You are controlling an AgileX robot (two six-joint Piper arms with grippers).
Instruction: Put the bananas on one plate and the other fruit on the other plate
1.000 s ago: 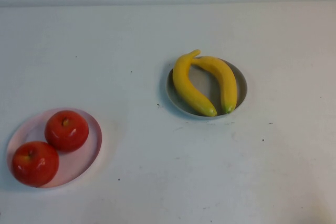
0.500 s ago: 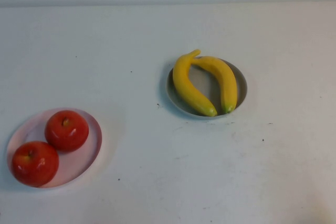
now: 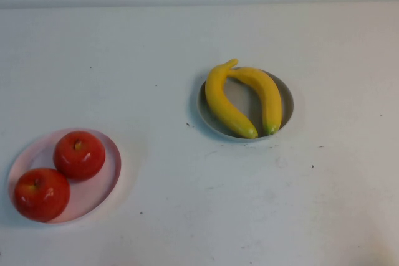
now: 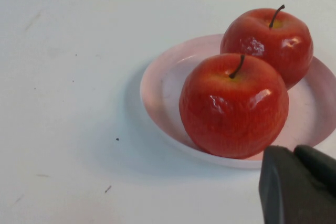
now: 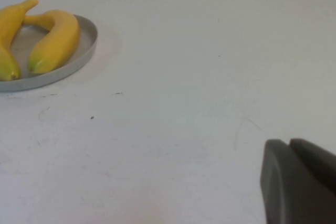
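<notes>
Already both bananas (image 3: 243,101) lie on the grey-blue plate (image 3: 285,95), both apples (image 3: 59,175) on the pink plate (image 3: 106,185), while the left end effector (image 4: 296,184) and right end effector (image 5: 296,179) stay clenched, empty, off the desk (image 3: 187,216).

Bare table (image 3: 187,204) between pink plate (image 3: 109,179) and grey plate (image 3: 209,119).

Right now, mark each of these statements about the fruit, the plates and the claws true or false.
1. Both bananas lie on the grey-blue plate. True.
2. One apple sits on the bare table. False: both apples sit on the pale pink plate.
3. The left claw grips an apple. False: it is shut on nothing, just beside the pink plate.
4. The right claw is shut, away from the bananas' plate. True.
5. The two plates touch. False: bare table separates them.
</notes>
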